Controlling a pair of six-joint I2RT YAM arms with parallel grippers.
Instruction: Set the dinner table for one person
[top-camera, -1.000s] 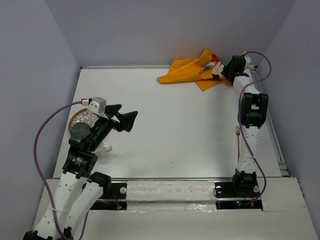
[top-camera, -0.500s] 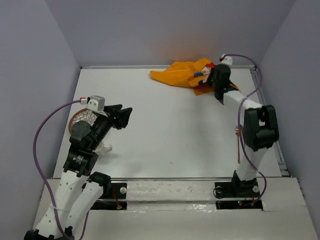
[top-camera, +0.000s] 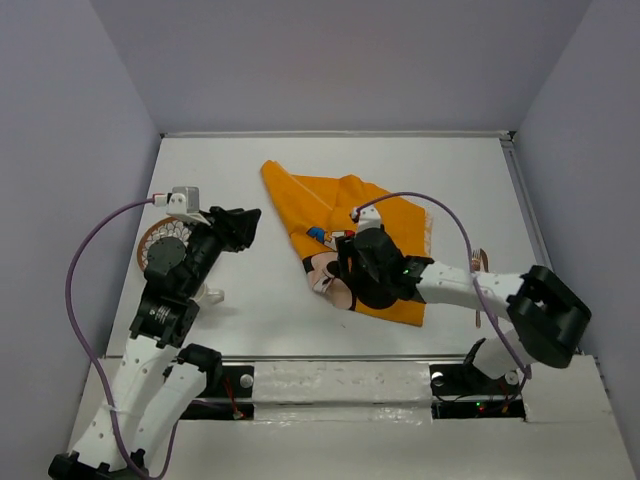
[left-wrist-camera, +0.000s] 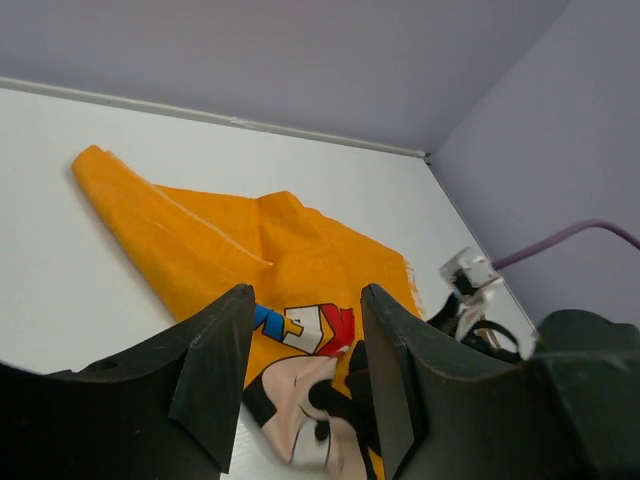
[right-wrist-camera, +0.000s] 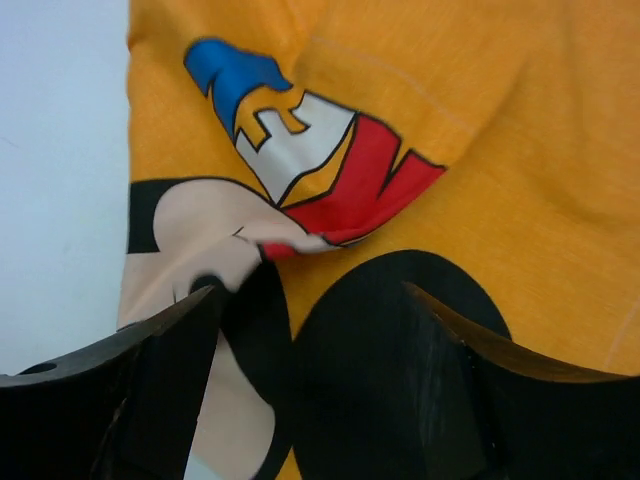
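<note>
Starting at the near edge: right gripper (right-wrist-camera: 310, 288) sits low over the near end of the placemat (top-camera: 330, 205), right on the Mickey face. Jaws are spread w/ nothing pinched between them. There's a small pucker of cloth just ahead of the fingertips. Can't tell if the fingers (right-wrist-camera: 160, 380) actually touch the fabric. Bare table (top-camera: 250, 160) shows just beside its left finger, so it's at the mat's edge.

Mat lies mostly flat on the table, center-right, one corner pointing toward the far-left and a fold along that side.

Left gripper (top-camera: 243, 225) hangs over the left part of the table, aimed at the mat but well apart from it. Jaws are parted and empty.

Left edge: a round woven thing (top-camera: 160, 240), half hidden behind the left arm. Right side: a thin coppery utensil (top-camera: 478, 265) on the table just past the mat's right edge, partly blocked by the right arm.
</note>
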